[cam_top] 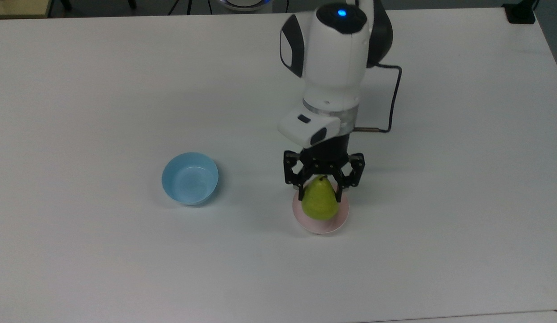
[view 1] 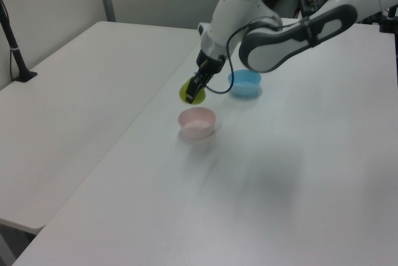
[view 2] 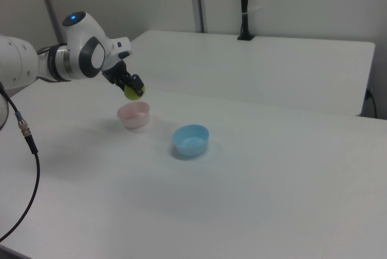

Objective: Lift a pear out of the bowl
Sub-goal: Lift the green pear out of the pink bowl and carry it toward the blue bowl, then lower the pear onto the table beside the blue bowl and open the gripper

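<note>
Top view: you saw the pear (cam_top: pixel 321 202) overlapping the pink bowl (cam_top: pixel 321 224), so whether it had left the bowl was unclear there.
Left view: you saw the pear (view 1: pixel 192 91) hanging clear above the bowl (view 1: pixel 197 122), whose plain inside lay open to you.
Right view: you saw the same gap, the pear (view 2: pixel 133 93) held above the bowl (view 2: pixel 133 114).
Hand: your hand (cam_top: pixel 320 193) was closed on the pear, one black finger against each side, the stem pointing up between them toward the wrist.
Pear: it hung in the air below the hand, over the bowl and touching neither bowl nor tabletop (cam_top: pixel 103 89).
Surroundings: a light blue bowl (cam_top: pixel 190 178) stood well to the top view's left of the pink one, apart from it. A black cable (cam_top: pixel 392 98) looped off the wrist. Nothing lay between the hand and either bowl.
</note>
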Robot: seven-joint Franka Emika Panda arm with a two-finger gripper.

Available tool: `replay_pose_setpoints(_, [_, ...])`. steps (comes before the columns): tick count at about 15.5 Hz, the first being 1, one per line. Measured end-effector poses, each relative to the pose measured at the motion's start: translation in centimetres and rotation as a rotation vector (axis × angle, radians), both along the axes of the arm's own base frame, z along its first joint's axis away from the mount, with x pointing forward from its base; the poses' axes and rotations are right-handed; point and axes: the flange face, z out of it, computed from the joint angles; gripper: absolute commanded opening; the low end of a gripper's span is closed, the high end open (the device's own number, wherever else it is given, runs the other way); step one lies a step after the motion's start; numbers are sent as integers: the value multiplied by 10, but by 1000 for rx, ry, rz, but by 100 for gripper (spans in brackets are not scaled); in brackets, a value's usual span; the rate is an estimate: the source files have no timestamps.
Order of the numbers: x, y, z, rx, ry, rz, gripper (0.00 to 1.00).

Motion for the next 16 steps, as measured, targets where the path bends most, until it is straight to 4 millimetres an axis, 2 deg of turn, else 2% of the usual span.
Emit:
replay_pose_setpoints(2, [-12,-26,7,-12,19,5,50])
replay_pose_setpoints(4, [-30,-62,7,-36,60,21,50])
replay_pose_setpoints(7, [-63,-108,-6,-72,161,58,50])
replay_pose_setpoints(9, [-85,-127,-24,-89,253,78,50])
replay_pose_setpoints(14, [-104,-146,-60,-103,336,100,55])
replay_pose_setpoints(15, [-106,-148,-64,-106,344,107,59])
replay_pose_setpoints(16, [-107,-149,-67,-107,351,110,67])
